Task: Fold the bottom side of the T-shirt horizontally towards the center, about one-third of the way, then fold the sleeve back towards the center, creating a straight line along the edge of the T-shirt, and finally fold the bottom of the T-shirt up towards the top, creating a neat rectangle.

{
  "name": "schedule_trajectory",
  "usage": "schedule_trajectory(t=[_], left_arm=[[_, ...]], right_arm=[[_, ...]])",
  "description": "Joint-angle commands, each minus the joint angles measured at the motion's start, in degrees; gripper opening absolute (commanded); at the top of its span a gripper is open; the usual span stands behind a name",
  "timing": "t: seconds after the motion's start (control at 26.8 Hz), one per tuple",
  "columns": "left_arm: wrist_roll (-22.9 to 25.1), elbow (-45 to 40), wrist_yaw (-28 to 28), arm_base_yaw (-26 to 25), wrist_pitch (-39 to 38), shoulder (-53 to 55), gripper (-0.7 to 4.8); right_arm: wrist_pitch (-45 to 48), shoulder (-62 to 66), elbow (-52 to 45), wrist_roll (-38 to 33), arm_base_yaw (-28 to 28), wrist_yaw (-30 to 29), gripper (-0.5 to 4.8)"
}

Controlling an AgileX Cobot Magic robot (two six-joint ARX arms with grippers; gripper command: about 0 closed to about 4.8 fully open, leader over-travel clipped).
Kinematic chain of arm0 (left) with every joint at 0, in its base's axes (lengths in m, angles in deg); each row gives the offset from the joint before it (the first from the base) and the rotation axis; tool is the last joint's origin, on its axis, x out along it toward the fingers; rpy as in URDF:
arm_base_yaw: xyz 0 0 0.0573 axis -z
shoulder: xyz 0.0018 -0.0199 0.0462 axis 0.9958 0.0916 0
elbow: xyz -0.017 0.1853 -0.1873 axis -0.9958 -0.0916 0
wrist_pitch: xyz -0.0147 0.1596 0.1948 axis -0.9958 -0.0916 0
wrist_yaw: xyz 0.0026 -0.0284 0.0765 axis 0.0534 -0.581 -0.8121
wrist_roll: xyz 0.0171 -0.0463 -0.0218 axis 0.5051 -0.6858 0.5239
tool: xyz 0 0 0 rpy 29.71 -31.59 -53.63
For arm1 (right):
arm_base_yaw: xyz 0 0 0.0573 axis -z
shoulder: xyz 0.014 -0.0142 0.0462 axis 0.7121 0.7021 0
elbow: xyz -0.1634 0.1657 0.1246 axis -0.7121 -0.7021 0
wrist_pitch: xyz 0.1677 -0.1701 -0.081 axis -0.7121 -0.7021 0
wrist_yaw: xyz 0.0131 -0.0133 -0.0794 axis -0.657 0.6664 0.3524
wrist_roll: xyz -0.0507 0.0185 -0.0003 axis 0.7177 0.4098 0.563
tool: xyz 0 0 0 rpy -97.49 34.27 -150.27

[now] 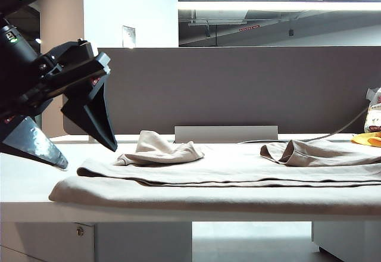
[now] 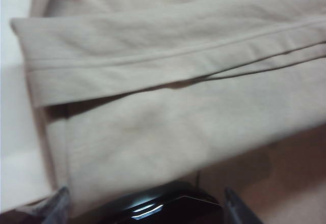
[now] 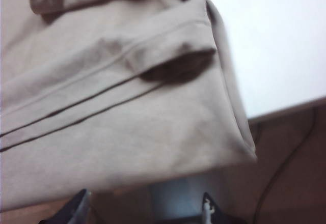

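Spread fingers (image 1: 89,116) of the left gripper (image 1: 74,140) hang in the air at the left side of the exterior view, above the left end of the desk (image 1: 24,172), and they hold nothing. One finger is black and points down, the other one is grey and lower, near the desk edge. In the left wrist view only two finger tips (image 2: 56,206) show, wide apart, with the T-shirt (image 2: 168,132) beyond them and not between them.

Further right, the T-shirt (image 1: 226,181) lies flat over the desk, from the left part to the right edge of the exterior view, and it is folded in layers. Its front edge hangs a little over the front of the desk. On top, a sleeve (image 1: 158,152) makes a small heap left of the middle, and a second bunched part (image 1: 309,152) lies at the right. A stitched hem (image 2: 168,56) runs across the upper layer in the left wrist view.

At the right, the right gripper (image 3: 145,208) is over the right corner of the T-shirt (image 3: 127,127). Its fingers (image 3: 76,203) are also spread and empty, and the cloth is beyond them.
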Motion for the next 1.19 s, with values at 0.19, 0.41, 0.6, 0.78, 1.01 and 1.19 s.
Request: schedule_trajectory(t=[0.19, 0.41, 0.6, 0.78, 1.01, 1.19], left_arm=[[-1.2, 0.0, 0.2, 0.0, -2.7, -0.2, 3.87], [-1.0, 0.0, -1.3, -0.1, -2.7, -0.2, 3.86], [-0.7, 0.0, -1.2, -1.8, -2.7, 0.4, 3.86], [-0.7, -0.1, 0.9, -3.6, -2.7, 1.7, 3.86], [-0.7, -0.1, 2.8, -3.6, -1.7, 4.4, 3.86], [-0.8, -0.2, 3.4, -3.6, -0.5, 6.4, 3.84]], right_arm=[[-1.9, 0.3, 0.2, -0.7, 2.1, 0.2, 3.38], [1.3, 6.8, -0.6, -1.1, 2.1, -0.1, 3.38], [4.0, 11.4, -0.7, -1.1, 2.1, -1.6, 3.38], [5.9, 13.1, -0.7, -1.1, 2.2, -1.1, 3.37], [8.0, 16.0, -0.7, -1.1, 2.2, -0.7, 3.37], [9.9, 20.0, -0.7, -1.1, 2.2, -0.7, 3.37]])
